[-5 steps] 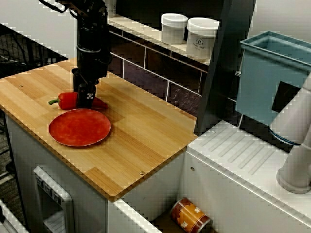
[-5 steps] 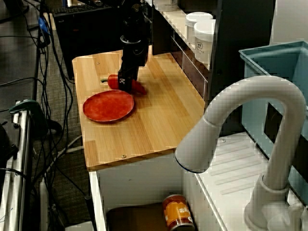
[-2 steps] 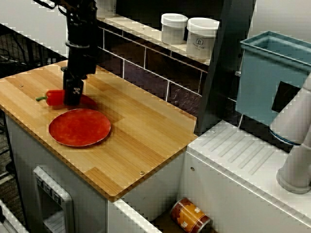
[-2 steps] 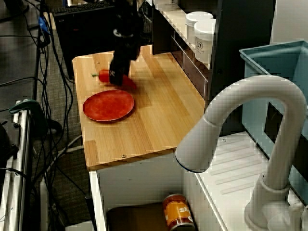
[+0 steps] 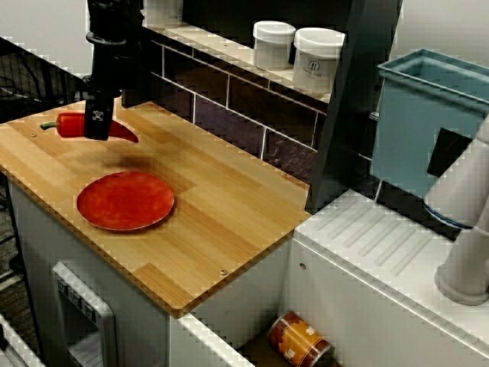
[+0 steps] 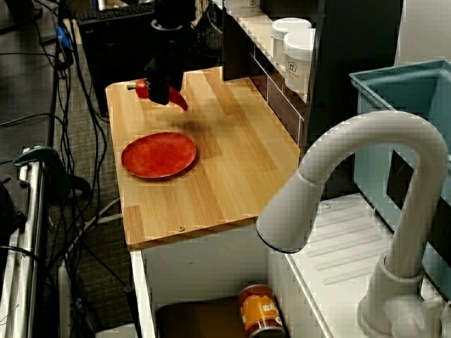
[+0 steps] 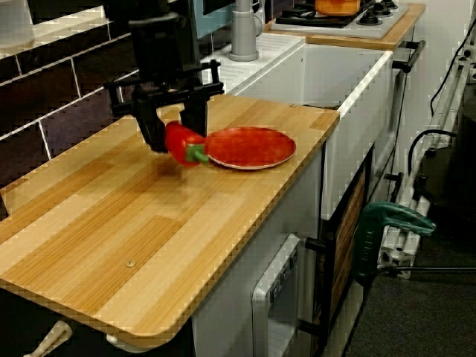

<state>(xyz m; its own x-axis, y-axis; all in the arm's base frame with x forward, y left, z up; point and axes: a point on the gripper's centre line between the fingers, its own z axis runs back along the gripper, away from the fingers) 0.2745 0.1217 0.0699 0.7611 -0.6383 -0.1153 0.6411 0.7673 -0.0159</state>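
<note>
Kitchen: faucet (image 6: pixel 366 132), stove hob (image 7: pixel 343 20), tiled backsplash (image 5: pixel 229 103), wooden counter (image 5: pixel 229 222).

Light is even and fairly bright in all three views, falling from overhead. In the view from the front, the red pepper (image 5: pixel 72 125) held in the tool (image 5: pixel 98 131) casts a soft, blurred shadow on the tabletop (image 5: pixel 229 206) below and to its right. The same faint patch shows in the view along the tabletop. The tool is so dark that its detail is lost. The white jars (image 5: pixel 317 60) are nearly washed out. In the view past the faucet, the faucet (image 6: pixel 352 162) is close and soft, and the floor (image 6: pixel 91 232) at left is dim. Straight edges look jagged and stair-stepped throughout.
</note>
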